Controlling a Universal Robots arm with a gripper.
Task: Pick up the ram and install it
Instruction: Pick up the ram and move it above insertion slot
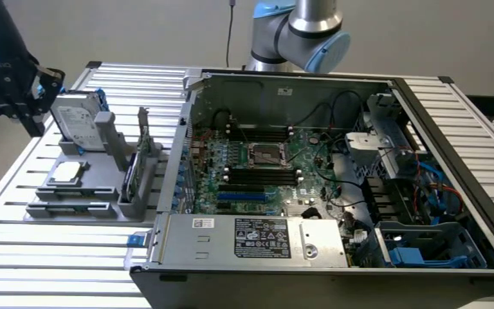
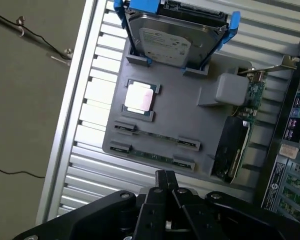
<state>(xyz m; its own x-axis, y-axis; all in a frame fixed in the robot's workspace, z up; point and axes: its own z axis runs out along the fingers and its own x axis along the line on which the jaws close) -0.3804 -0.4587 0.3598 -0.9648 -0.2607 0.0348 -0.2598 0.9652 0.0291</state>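
Two ram sticks lie edge-up in the grey holder tray [image 2: 190,120], one [image 2: 155,134] behind the other [image 2: 151,156]; in the exterior view they sit at the tray's front [image 1: 69,191]. My gripper [image 2: 165,175] hovers above the tray's front edge, its fingers pressed together with nothing between them. In the exterior view the gripper [image 1: 31,116] hangs at the far left, above the tray's front edge. The open computer case holds the motherboard, with black memory slots [image 1: 262,175] beside the processor socket [image 1: 266,154].
The tray also carries a hard drive [image 2: 165,42] in blue clips, a square silver processor chip [image 2: 139,97] and an upright card with a metal bracket [image 2: 242,125]. The case wall [image 1: 172,161] stands right of the tray. The slatted table [image 1: 49,257] extends around it.
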